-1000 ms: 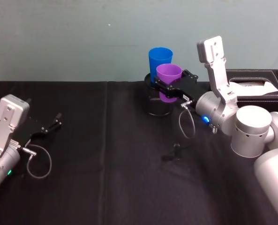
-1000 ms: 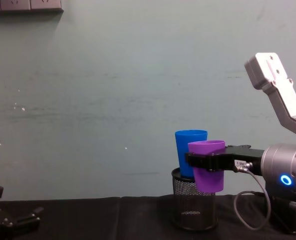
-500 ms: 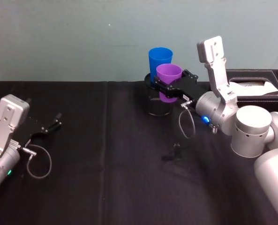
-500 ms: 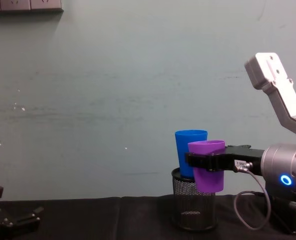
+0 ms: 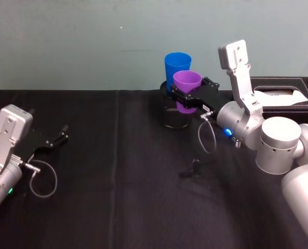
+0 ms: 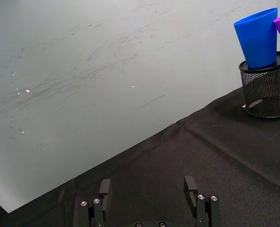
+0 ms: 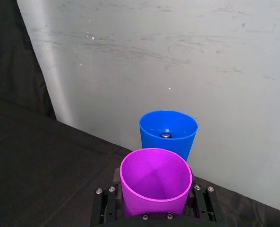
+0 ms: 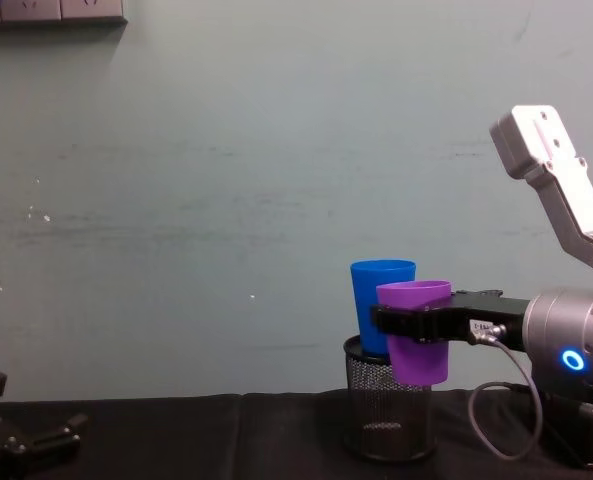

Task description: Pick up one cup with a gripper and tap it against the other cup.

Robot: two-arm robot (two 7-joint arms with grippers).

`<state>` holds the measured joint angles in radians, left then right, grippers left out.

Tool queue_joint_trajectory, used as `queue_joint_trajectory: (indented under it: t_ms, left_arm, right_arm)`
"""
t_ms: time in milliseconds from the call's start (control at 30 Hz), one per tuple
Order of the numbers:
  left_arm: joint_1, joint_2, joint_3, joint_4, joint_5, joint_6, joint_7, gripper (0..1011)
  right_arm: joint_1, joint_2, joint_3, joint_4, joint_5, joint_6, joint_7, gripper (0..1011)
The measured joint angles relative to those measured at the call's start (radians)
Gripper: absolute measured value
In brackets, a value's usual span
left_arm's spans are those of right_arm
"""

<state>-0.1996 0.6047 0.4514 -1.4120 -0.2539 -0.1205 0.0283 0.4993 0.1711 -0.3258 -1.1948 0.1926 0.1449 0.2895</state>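
Note:
The purple cup [image 5: 187,83] hangs upright above the table, my right gripper [image 5: 188,97] shut on its sides. Its open mouth [image 7: 155,182] sits between the black fingers [image 7: 105,201]. Just behind it the blue cup [image 5: 177,65] stands upright on an upturned black wire-mesh pen holder [image 5: 172,116]. From the side the purple cup [image 8: 416,300] overlaps the blue cup [image 8: 368,300]; whether they touch I cannot tell. My left gripper [image 5: 57,137] rests open and empty at the table's left, far from both cups [image 6: 148,185].
A black box with white tissue [image 5: 283,93] stands at the back right, beside my right arm. A small dark object [image 5: 195,166] lies on the black cloth mid-table. The pale wall rises close behind the pen holder [image 8: 386,420].

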Motion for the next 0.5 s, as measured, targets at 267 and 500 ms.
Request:
queue_joint_trajectory:
  t_ms: [267, 500]
  left_arm:
    - [0.000, 0.000, 0.000, 0.000, 0.000, 0.000, 0.000, 1000]
    - [0.000, 0.000, 0.000, 0.000, 0.000, 0.000, 0.000, 1000]
  right_arm:
    - [0.000, 0.000, 0.000, 0.000, 0.000, 0.000, 0.000, 738]
    - [0.000, 0.000, 0.000, 0.000, 0.000, 0.000, 0.000, 738]
